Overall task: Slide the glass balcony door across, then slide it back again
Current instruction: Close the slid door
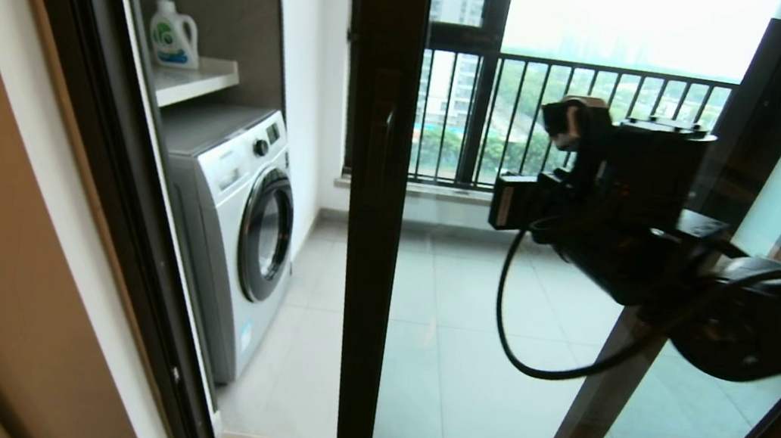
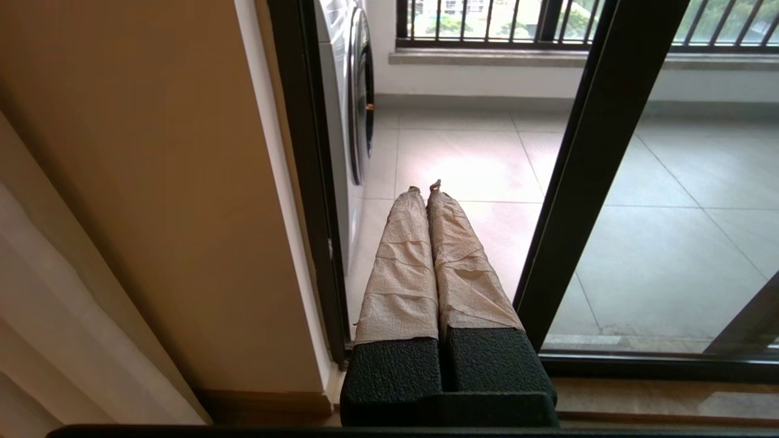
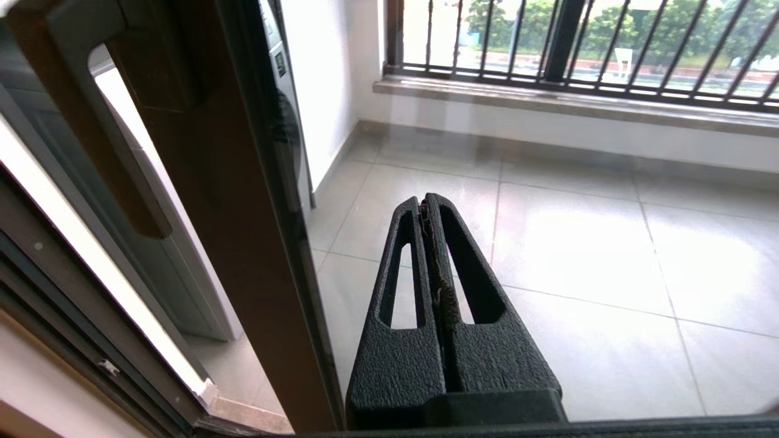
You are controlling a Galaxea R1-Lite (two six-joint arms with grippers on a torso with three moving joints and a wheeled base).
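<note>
Pale floor tiles gleam in daylight; a white washing machine stands under a shelf, black railing bars beyond.

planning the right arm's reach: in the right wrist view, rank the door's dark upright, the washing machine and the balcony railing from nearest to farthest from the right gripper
From the right gripper:
1. Glass balcony door upright, right beside the fingers.
2. Washing machine, behind that upright.
3. Balcony railing, across the tiled floor.

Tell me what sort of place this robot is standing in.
Probably a high-rise flat, at the glass balcony door to a laundry balcony. A front-loading washing machine stands outside under a shelf holding a detergent bottle, and beyond the black railing are treetops and towers.
</note>
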